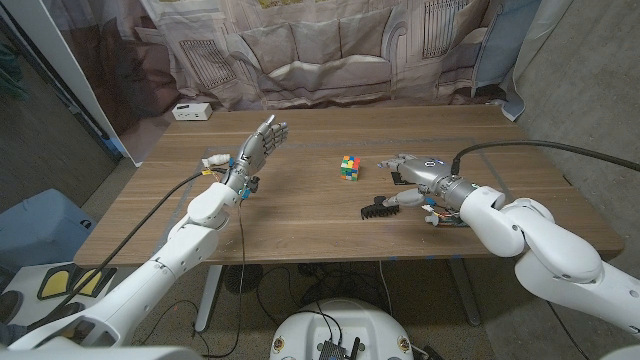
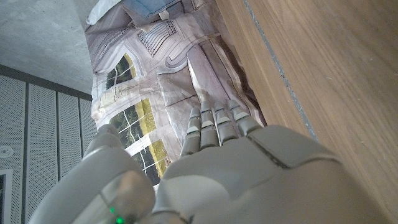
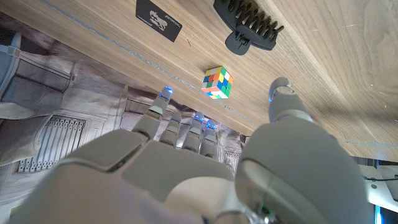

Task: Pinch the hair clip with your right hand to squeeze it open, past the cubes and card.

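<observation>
1. The hair clip (image 1: pixel 379 208), black and toothed, lies on the wooden table (image 1: pixel 300 215) toward the near edge, just in front of the right hand (image 1: pixel 415 180) and a little to that hand's inner side

2. In the head view the clip's long axis runs roughly across the table, its teeth along one side; in the right wrist view the hair clip (image 3: pixel 249 23) shows its comb of teeth along one long edge, with a rounded lug at the middle of the opposite long edge

3. The right hand holds nothing: its fingers (image 3: pixel 163 112) are extended and slightly apart, the thumb (image 3: pixel 283 99) standing off to the side, so that an open gap faces the table. No fingertip touches the clip

4. The left hand (image 1: pixel 258 148) is raised over the far left part of the table, fingers (image 2: pixel 214 124) straight and close together, holding nothing, well apart from the clip. The right hand is plainly the nearer of the two

5. The colour cube (image 1: pixel 349 167) stands beyond the clip, near the table's middle; the dark card (image 3: pixel 159 20) lies flat, in the head view close under the right hand. Only one cube can be made out

6. Judgement: the pinch has not begun. Thumb and fingers would need to straddle the clip's handle side, across its long axis
</observation>
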Controlling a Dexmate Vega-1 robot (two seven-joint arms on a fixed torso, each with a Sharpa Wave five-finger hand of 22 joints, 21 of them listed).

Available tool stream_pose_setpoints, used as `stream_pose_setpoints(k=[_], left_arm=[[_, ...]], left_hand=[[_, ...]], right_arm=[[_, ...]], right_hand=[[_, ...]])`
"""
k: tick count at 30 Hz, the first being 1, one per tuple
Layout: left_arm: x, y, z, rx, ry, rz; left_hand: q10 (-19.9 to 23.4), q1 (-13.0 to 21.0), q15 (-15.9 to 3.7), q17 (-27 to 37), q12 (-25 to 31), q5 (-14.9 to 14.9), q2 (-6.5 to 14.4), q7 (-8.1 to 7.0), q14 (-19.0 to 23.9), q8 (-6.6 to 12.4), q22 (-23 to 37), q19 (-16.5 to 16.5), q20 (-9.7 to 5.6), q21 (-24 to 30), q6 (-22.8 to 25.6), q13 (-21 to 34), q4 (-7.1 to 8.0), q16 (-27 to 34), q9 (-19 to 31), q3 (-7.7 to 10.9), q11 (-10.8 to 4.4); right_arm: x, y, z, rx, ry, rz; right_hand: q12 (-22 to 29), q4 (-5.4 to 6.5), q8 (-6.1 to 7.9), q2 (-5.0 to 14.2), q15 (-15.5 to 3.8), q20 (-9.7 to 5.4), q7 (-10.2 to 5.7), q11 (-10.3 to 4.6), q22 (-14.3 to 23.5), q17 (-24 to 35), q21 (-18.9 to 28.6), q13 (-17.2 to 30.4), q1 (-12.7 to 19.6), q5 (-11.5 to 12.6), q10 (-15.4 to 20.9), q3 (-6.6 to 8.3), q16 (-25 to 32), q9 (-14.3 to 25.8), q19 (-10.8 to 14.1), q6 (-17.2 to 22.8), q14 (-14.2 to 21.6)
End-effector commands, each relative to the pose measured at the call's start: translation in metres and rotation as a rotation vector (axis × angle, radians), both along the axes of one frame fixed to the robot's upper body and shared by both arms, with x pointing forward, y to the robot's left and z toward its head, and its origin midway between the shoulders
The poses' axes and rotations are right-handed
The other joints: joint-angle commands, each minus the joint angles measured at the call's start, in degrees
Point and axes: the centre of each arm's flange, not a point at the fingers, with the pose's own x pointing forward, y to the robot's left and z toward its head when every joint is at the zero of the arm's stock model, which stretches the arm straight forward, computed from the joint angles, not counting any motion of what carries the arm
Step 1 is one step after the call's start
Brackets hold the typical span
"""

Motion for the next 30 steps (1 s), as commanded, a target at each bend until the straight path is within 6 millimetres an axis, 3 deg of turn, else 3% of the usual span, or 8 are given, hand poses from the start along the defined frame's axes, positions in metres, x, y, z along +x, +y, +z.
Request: stream_pose_setpoints(k=[1, 12, 30], left_arm=[[0.003, -0.001, 0.001, 0.001, 0.003, -0.008], [0.004, -0.001, 0.0, 0.001, 0.009, -0.006], [0.007, -0.001, -0.001, -0.001, 0.015, -0.003]], left_hand=[[0.61, 0.02, 0.18, 0.13, -0.29, -0.15, 0.39, 0.15, 0.53, -0.12, 0.28, 0.34, 0.15, -0.02, 0.37, 0.12, -0.33, -0.02, 0.16, 0.09, -0.09], [0.57, 0.01, 0.18, 0.13, -0.36, -0.15, 0.45, 0.18, 0.56, -0.13, 0.28, 0.33, 0.23, -0.05, 0.44, 0.13, -0.43, -0.03, 0.16, 0.09, -0.17], [0.64, -0.01, 0.13, 0.13, -0.39, -0.16, 0.53, 0.19, 0.74, -0.13, 0.29, 0.32, 0.18, -0.09, 0.58, 0.14, -0.54, 0.0, 0.16, 0.1, -0.04]], right_arm=[[0.01, 0.007, 0.0, -0.031, 0.086, -0.045], [0.017, 0.011, -0.002, -0.029, 0.103, -0.037], [0.03, 0.014, -0.007, -0.041, 0.138, -0.045]], right_hand=[[-0.17, 0.12, 0.18, -0.37, -0.43, 0.32, 0.2, 0.14, 0.29, 0.19, 0.23, 0.08, 0.78, 0.56, -0.37, 0.39, 0.1, 0.19, 0.44, -0.21, 0.19], [0.07, 0.54, 1.69, -1.25, 0.22, 1.49, -0.6, 0.11, 0.32, 0.21, 0.69, 0.0, 1.58, 0.63, -0.37, 0.56, 0.61, 0.24, 2.13, 2.6, 1.75], [0.53, 0.68, 2.17, -1.12, -0.55, 2.3, -2.35, -1.32, 0.35, 0.19, 1.08, -0.09, 3.15, 0.85, 0.86, 1.28, 1.06, 0.29, 4.19, 4.19, 3.59]])
